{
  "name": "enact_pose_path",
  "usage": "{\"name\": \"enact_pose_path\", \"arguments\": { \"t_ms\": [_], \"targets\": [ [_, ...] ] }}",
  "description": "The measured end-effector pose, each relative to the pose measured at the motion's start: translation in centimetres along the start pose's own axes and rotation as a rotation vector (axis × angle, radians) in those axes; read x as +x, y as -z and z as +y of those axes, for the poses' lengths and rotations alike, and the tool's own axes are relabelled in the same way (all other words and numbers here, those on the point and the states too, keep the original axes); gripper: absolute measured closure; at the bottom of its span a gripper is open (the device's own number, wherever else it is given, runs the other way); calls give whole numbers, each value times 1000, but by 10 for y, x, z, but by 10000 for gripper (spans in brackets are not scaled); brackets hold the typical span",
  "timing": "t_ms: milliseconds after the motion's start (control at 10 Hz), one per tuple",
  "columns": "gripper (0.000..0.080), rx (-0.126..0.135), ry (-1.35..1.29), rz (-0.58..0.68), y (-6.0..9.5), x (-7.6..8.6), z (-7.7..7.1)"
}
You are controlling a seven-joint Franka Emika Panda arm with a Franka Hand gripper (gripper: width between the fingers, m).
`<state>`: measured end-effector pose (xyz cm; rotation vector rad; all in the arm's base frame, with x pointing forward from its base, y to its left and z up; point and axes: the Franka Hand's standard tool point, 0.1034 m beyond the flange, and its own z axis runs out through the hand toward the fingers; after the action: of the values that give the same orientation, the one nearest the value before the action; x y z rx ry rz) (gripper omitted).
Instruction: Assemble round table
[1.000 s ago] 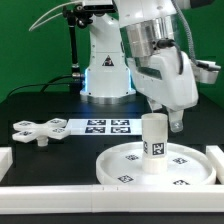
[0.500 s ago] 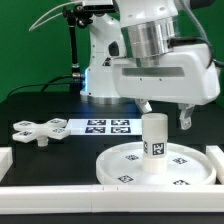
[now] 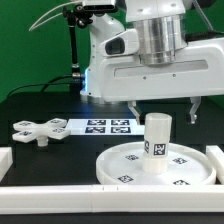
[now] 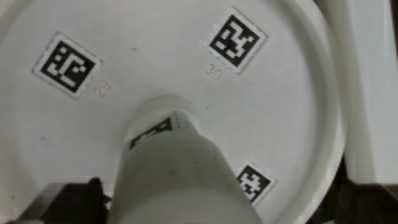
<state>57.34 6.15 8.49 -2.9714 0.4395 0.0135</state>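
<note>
The large rimmed round disc (image 3: 125, 165) lies flat on the black table at the front right. The short cylindrical post (image 3: 156, 142) stands almost upright at its middle, tag facing front. The four-armed cross piece (image 3: 35, 131) lies on the table at the exterior view's left. My gripper (image 3: 163, 108) hangs just above the post, open wide, with one finger (image 3: 133, 106) on each side of the post top and the left one touching it. In the wrist view the post (image 4: 178, 165) rises toward the camera from the tagged disc (image 4: 160, 50), with dark fingertips (image 4: 75, 203) beside it.
The marker board (image 3: 105, 126) lies behind the disc, next to the cross piece. White border rails run along the front (image 3: 50, 190), the left (image 3: 5, 156) and the right (image 3: 215, 158). The robot base (image 3: 103, 72) stands at the back.
The gripper has turned about its vertical axis. Its body now lies broadside to the camera, fingers spread over the post. The post has tilted slightly right; disc and cross piece have not moved.
</note>
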Motion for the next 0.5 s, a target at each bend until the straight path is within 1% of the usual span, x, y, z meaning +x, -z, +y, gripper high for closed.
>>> {"name": "enact_pose_path", "arguments": {
  "t_ms": [200,300,400,500],
  "targets": [
    [150,0,180,0,0,0,1],
    [150,-14,328,1,0,1,3],
    [150,-34,468,0,-1,1,3],
    [150,-47,595,4,-1,2,2]
  ]
}}
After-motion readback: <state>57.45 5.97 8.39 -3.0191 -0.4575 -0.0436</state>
